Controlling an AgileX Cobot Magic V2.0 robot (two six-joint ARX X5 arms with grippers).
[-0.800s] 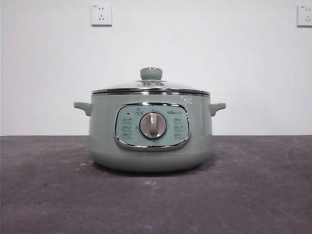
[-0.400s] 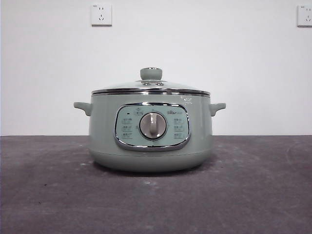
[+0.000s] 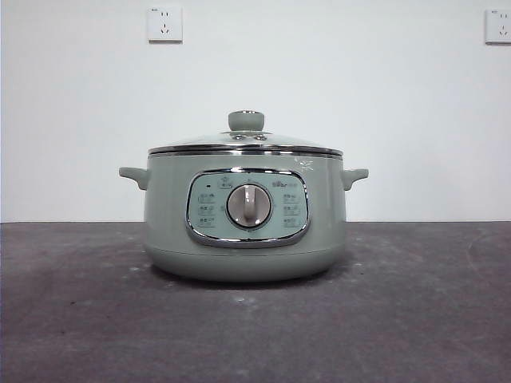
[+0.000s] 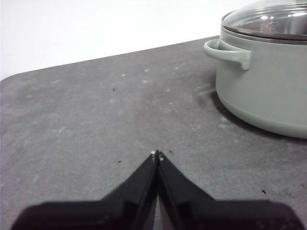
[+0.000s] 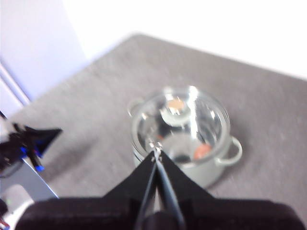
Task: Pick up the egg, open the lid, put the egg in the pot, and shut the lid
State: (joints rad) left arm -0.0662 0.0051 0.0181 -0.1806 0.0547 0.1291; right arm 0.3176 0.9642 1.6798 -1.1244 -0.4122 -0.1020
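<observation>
The pale green pot (image 3: 244,239) stands mid-table with its glass lid (image 3: 244,144) seated on it, green knob (image 3: 246,120) on top. Looking down from high in the blurred right wrist view, an orange-brown egg (image 5: 203,151) shows through the lid (image 5: 182,134), inside the pot (image 5: 207,179). My right gripper (image 5: 155,152) hangs shut and empty well above the pot. My left gripper (image 4: 157,154) is shut and empty, low over the table, off to one side of the pot (image 4: 261,91) and its handle (image 4: 229,50). Neither arm shows in the front view.
Dark grey tabletop (image 3: 96,319) runs around the pot, with a white wall behind and two sockets (image 3: 164,24) high on it. The other arm's black tip (image 5: 29,141) shows far off beside the pot in the right wrist view.
</observation>
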